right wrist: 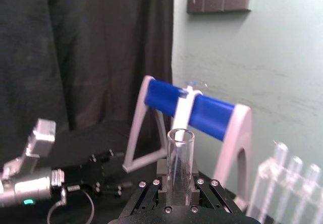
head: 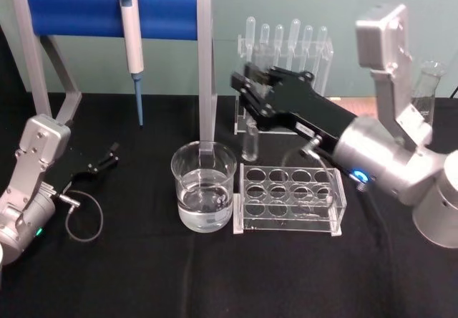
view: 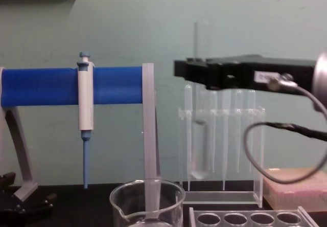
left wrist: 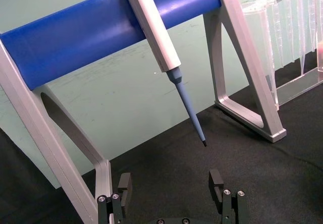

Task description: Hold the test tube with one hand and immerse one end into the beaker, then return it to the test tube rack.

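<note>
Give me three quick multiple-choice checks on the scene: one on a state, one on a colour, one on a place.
1. What state is the beaker in?
A. Empty
B. Upright, part full of clear liquid
C. Tipped over

2. What colour is the stand's bar?
A. Red
B. Green
C. Blue

3. Where is the tube?
A. In the right gripper, clear of the rack
B. Standing in the rack
C. Dipped in the beaker

Answers:
1 B: a liquid line shows partway up the standing glass.
2 C: the bar is plainly blue in every view.
3 A: the fingers clamp the tube upright, and its lower end hangs in the air above the beaker's rim.

The left gripper is parked open at the left.
</note>
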{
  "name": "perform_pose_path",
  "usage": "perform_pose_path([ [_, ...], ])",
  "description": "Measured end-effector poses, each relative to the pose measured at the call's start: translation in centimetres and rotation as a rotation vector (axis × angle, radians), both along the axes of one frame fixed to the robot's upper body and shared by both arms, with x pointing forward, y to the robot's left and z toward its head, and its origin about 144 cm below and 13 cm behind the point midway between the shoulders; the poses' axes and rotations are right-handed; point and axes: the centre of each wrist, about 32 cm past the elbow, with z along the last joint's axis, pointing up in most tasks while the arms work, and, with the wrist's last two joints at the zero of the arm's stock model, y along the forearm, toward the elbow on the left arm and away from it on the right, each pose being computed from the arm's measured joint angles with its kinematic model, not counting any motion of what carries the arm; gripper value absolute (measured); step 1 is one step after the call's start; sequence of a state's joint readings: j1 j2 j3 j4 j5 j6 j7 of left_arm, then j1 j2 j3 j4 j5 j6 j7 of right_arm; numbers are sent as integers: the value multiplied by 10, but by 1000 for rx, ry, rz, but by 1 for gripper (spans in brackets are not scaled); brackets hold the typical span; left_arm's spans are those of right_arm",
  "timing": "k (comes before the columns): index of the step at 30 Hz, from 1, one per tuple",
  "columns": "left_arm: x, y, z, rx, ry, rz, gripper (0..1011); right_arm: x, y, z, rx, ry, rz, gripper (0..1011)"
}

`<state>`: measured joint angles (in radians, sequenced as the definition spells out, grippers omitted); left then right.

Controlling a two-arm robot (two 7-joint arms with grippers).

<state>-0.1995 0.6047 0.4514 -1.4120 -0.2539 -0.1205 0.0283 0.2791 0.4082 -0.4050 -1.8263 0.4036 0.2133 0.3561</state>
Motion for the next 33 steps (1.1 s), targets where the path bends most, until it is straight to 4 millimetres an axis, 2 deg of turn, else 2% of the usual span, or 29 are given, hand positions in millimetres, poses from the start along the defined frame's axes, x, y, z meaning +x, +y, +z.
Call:
perform_pose_path([
  [7,0,0,0,0,0,0,1000,11,25,6,7,-11,42,228],
  [12,0,0,0,0,0,0,1000,18,38,-2,3,-4,57,228],
  [20,0,0,0,0,0,0,1000,24,53,-31,-7,12,73,228],
  [33,0,0,0,0,0,0,1000,18,60,-73,-26,38,40,228],
])
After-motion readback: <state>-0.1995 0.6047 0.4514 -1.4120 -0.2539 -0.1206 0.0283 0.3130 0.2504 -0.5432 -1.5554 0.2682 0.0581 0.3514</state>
